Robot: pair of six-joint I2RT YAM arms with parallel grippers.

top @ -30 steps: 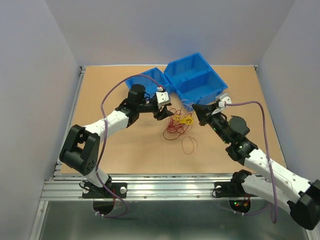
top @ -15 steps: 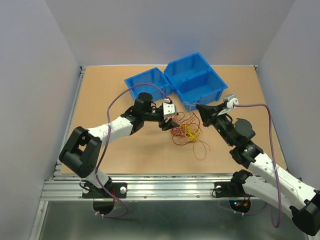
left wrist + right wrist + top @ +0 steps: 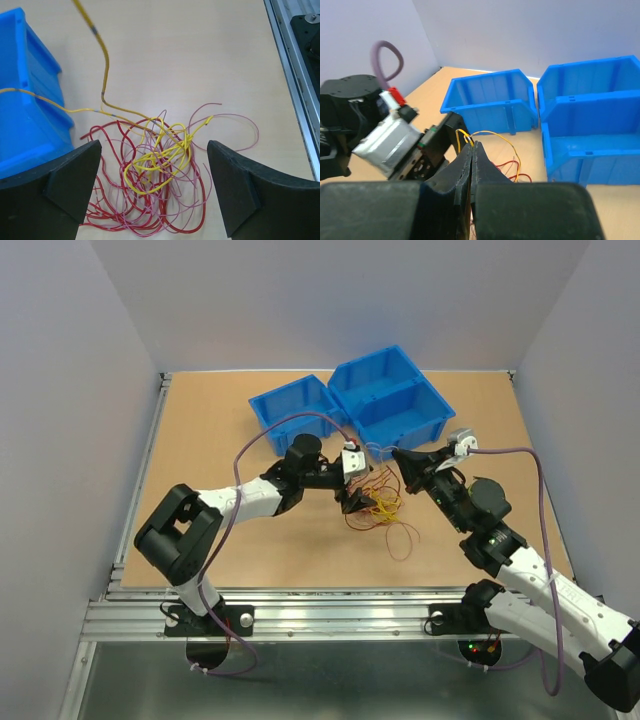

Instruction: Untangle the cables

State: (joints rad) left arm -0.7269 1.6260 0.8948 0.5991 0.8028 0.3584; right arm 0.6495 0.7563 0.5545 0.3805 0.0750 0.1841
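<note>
Seen from above, the cables (image 3: 372, 506), a loose knot of red, dark red and yellow loops, lay on the table (image 3: 250, 540) just off the near wall of the larger blue bin (image 3: 392, 395), on the side toward the arm bases. The left end effector (image 3: 358, 502) was held well above the knot, on its left side. The right end effector (image 3: 405, 462) hung close to the bin's near wall, above the knot. A smaller blue bin (image 3: 292, 406) stood just beside the larger bin's left wall.

From the left wrist, the left end effector (image 3: 152, 145) was spread wide, its two fingers (image 3: 75, 185) flanking the cables (image 3: 155, 170) with nothing gripped. The heap lay just beside a blue bin wall (image 3: 25, 100); which bin it was could not be told. One yellow cable (image 3: 102, 60) climbed from the heap out of the top of the frame.

From the right wrist, the right end effector (image 3: 473, 146) was pressed together, pinching the yellow cable (image 3: 495, 134), which arched from the fingertips down toward red loops (image 3: 515, 176) near the larger blue bin (image 3: 590, 115). The left arm's wrist (image 3: 385, 135) stood on the side of the fingertips away from that bin
</note>
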